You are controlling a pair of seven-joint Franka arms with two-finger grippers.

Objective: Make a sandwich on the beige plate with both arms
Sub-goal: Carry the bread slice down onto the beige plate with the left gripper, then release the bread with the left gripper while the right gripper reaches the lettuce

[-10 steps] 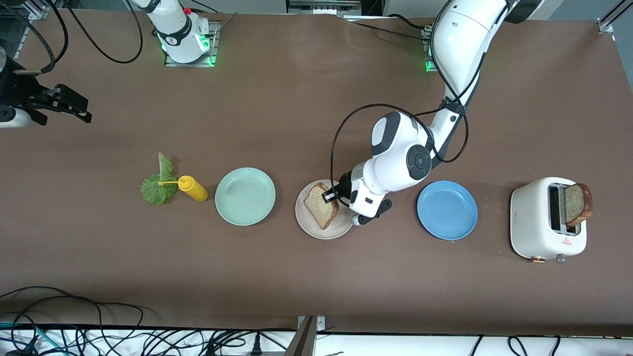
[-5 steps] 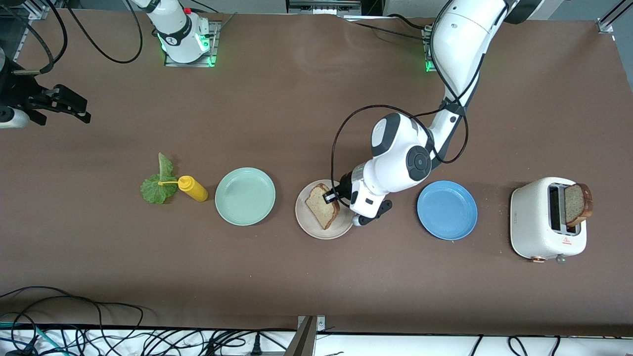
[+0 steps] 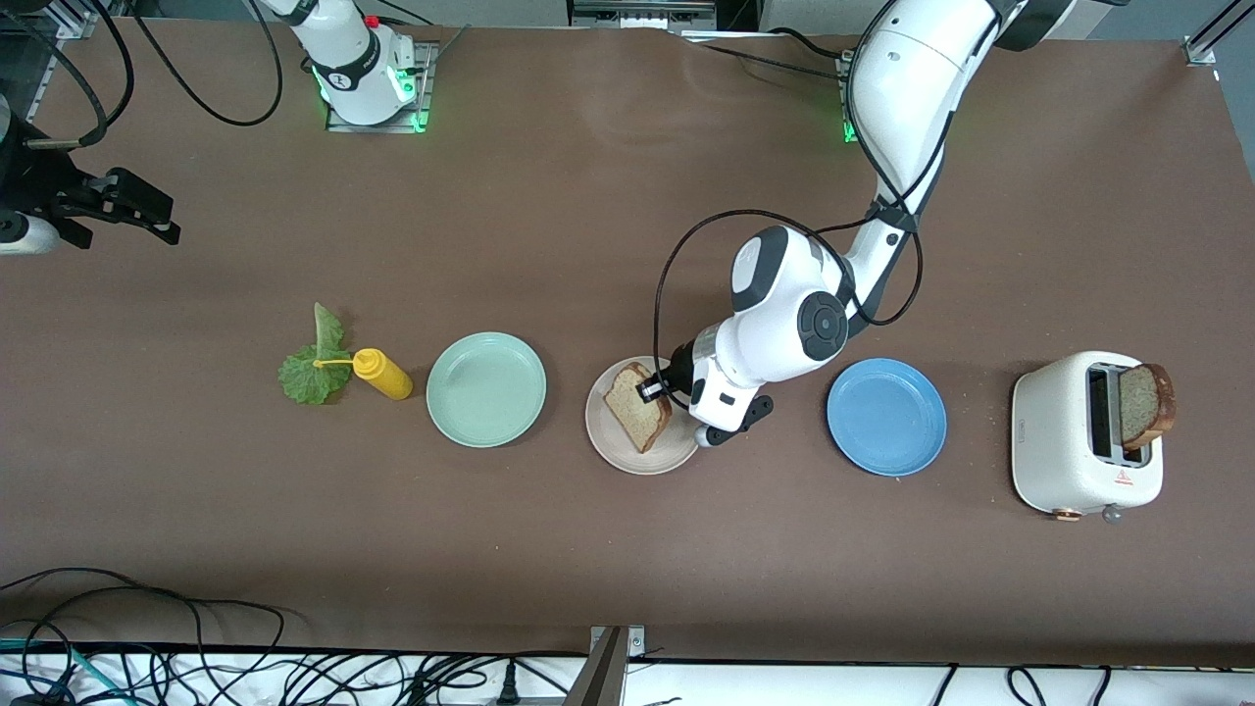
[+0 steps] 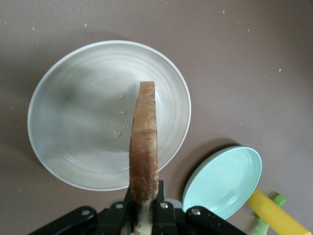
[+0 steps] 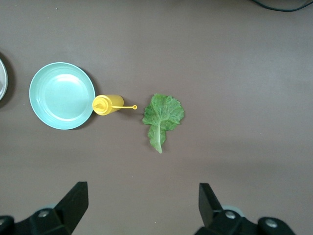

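My left gripper (image 3: 655, 389) is shut on a brown bread slice (image 3: 635, 407) and holds it on edge, tilted, over the beige plate (image 3: 620, 453). In the left wrist view the slice (image 4: 144, 142) stands between the fingers above the plate (image 4: 73, 127), which holds only crumbs. A second slice (image 3: 1143, 403) sticks up from the white toaster (image 3: 1064, 441) at the left arm's end. The green lettuce leaf (image 3: 312, 367) lies on the table toward the right arm's end, also in the right wrist view (image 5: 162, 117). My right gripper (image 5: 142, 205) is open and empty, waiting high over that end.
A mint green plate (image 3: 486, 389) sits beside the beige plate toward the right arm's end, a blue plate (image 3: 886, 416) toward the left arm's end. A yellow squeeze bottle (image 3: 382, 374) stands between the lettuce and the mint plate, its nozzle toward the leaf.
My left gripper with the bread slice has shifted slightly over the beige plate. The right arm has barely moved.
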